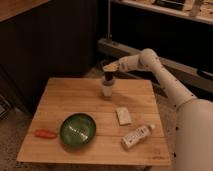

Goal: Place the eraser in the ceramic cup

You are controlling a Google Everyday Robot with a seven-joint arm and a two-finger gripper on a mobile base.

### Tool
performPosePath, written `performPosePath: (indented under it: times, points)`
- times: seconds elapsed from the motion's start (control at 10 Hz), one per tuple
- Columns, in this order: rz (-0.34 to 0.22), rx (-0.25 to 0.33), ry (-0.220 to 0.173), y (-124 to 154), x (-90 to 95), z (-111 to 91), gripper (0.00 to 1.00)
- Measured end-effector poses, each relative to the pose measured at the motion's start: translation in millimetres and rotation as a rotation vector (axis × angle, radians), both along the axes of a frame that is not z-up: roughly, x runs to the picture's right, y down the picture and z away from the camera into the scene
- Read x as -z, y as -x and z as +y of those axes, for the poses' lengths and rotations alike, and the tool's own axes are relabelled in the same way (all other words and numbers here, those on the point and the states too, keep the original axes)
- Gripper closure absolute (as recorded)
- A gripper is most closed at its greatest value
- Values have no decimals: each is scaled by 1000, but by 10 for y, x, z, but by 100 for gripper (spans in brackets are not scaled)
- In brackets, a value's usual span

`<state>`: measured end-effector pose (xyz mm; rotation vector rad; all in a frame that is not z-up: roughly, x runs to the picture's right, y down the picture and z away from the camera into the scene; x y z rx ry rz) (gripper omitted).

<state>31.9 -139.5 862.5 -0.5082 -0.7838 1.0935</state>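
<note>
The white ceramic cup [107, 90] stands upright near the far edge of the wooden table [65, 97]. My gripper [109, 68] hangs straight above the cup, reaching in from the right. It is shut on the eraser [107, 77], a dark oblong block that hangs upright below the fingers. The eraser's lower end is at the cup's mouth; I cannot tell whether it touches the cup.
A green bowl [78, 130] sits front left, with an orange carrot-like thing [45, 133] to its left. A pale flat pad [123, 115] and a lying white bottle [136, 136] are front right. My arm [165, 80] spans the table's right side. Dark cabinets stand behind.
</note>
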Motion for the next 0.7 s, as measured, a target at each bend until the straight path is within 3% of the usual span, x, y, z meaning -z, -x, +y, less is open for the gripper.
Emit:
performPosePath:
  times: [0.3,0.7]
  points:
    - [1,2,2,-5,-21,24,91]
    - [1,1,1,-9,-15,21,52]
